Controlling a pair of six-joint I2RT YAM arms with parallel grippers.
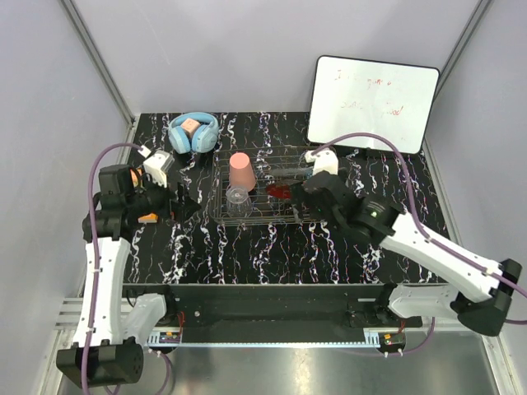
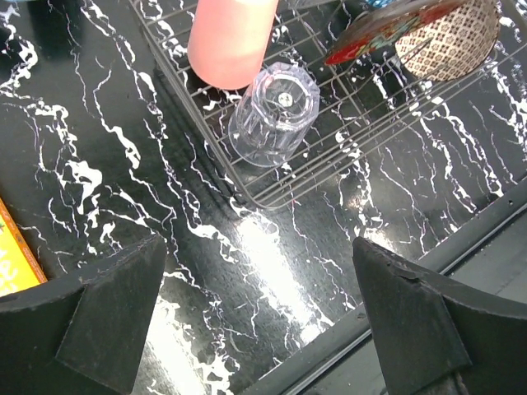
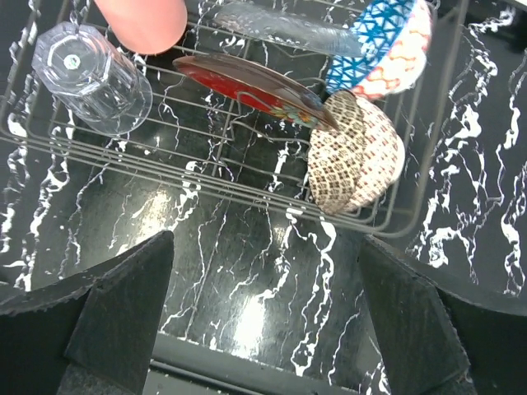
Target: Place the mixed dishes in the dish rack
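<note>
Dark thin wire forms the dish rack (image 1: 268, 207), set mid-way across the black, white-veined desk (image 1: 272, 255). All six dishes are inside it. The salmon-pink cup (image 1: 242, 171) stands mouth-down at the rack's left end, and the clear glass tumbler (image 1: 238, 200) stands base-up just in front of it, in the near left corner. The red floral plate (image 3: 255, 89) leans on edge near the middle. To its right, the cream lattice-patterned bowl (image 3: 358, 156) rests on its side in the near right corner, and the blue patterned bowl (image 3: 387, 41) tilts just behind it.

Both pairs of fingers are spread wide and hold nothing. The left fingers (image 2: 107, 313) hang over the desk left of the rack. The right fingers (image 3: 123, 304) hang by the front of its right half.

Blue headphones (image 1: 193, 132) lie behind the rack to the left. A white whiteboard (image 1: 372, 103) stands at the back right, well apart from the dishes. An orange-yellow object (image 2: 12, 255) shows at the edge of the left wrist view.
</note>
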